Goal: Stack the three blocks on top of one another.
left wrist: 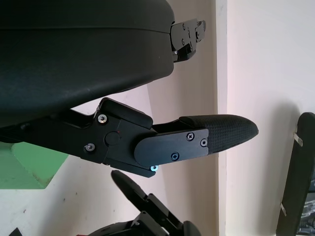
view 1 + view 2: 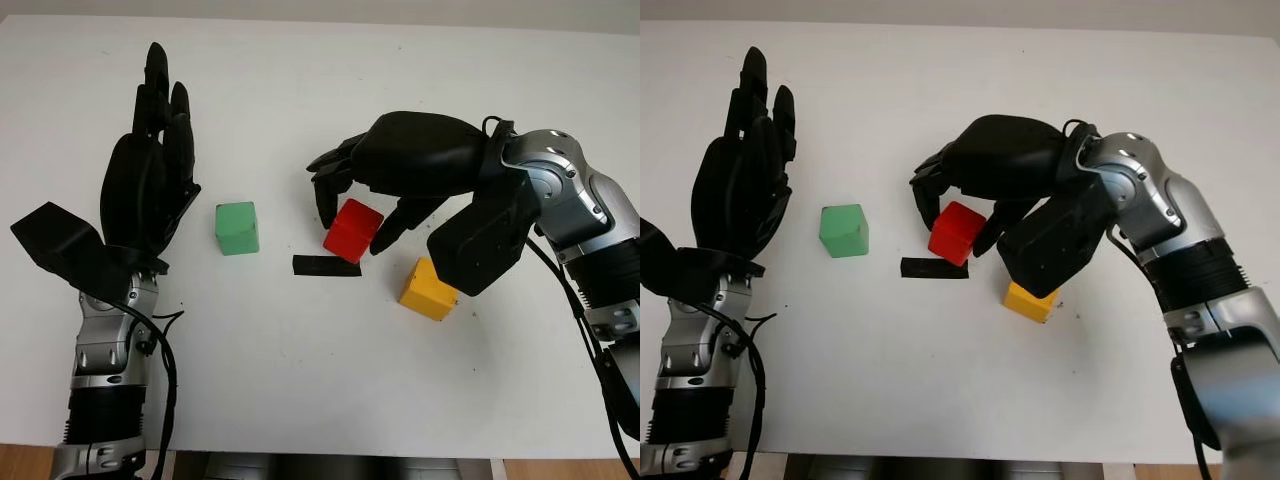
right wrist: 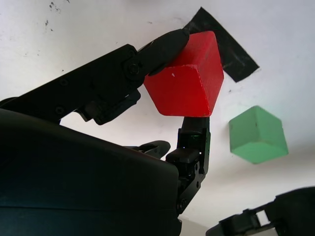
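My right hand [image 2: 350,215] is shut on the red block [image 2: 352,229], which hangs tilted just above the black tape mark [image 2: 326,267]. In the right wrist view a fingertip [image 3: 170,42] presses one side of the red block [image 3: 184,83] and another finger braces it from below. The green block [image 2: 237,228] sits on the table left of the tape. The yellow block [image 2: 428,289] lies to the right, under my right forearm. My left hand [image 2: 150,170] is open, raised to the left of the green block.
The white table [image 2: 320,380] has free room in front of the blocks and behind them. Its front edge [image 2: 330,455] runs near the bottom of the head views.
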You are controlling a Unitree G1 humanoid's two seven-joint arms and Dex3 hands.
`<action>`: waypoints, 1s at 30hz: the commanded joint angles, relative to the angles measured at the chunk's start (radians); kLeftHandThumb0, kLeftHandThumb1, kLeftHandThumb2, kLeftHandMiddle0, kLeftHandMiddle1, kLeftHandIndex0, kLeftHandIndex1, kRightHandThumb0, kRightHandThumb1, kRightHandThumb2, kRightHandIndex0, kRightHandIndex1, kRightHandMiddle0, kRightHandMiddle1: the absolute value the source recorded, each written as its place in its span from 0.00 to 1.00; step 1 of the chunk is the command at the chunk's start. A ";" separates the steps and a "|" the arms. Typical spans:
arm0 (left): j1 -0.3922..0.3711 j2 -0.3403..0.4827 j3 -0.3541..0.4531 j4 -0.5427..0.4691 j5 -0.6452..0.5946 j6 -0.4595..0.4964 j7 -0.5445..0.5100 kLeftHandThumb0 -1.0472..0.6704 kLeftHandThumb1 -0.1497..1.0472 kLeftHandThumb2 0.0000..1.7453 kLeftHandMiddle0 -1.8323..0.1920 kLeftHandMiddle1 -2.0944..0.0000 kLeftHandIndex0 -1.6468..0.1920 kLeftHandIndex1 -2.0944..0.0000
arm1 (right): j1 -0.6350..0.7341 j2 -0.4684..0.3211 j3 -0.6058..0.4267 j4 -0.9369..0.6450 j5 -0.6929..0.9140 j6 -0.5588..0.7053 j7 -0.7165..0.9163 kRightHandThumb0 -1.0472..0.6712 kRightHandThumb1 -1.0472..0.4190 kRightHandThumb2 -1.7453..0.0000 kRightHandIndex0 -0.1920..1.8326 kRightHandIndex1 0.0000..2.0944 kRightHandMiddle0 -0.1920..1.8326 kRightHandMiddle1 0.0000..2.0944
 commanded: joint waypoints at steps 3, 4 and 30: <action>0.017 -0.005 -0.006 -0.015 0.010 -0.008 0.008 0.15 1.00 0.32 1.00 1.00 1.00 1.00 | -0.027 0.005 0.013 0.022 0.009 -0.038 0.011 0.34 0.10 0.97 0.29 0.02 0.35 0.66; 0.016 -0.006 -0.005 -0.014 0.009 -0.009 0.008 0.15 1.00 0.32 1.00 1.00 1.00 1.00 | -0.029 0.006 0.015 0.027 0.011 -0.044 0.016 0.34 0.10 0.97 0.29 0.02 0.35 0.66; 0.023 -0.035 -0.023 -0.029 0.025 -0.003 0.044 0.15 1.00 0.31 1.00 1.00 1.00 1.00 | -0.084 0.065 0.078 0.150 -0.108 -0.192 -0.083 0.33 0.09 0.97 0.29 0.02 0.32 0.69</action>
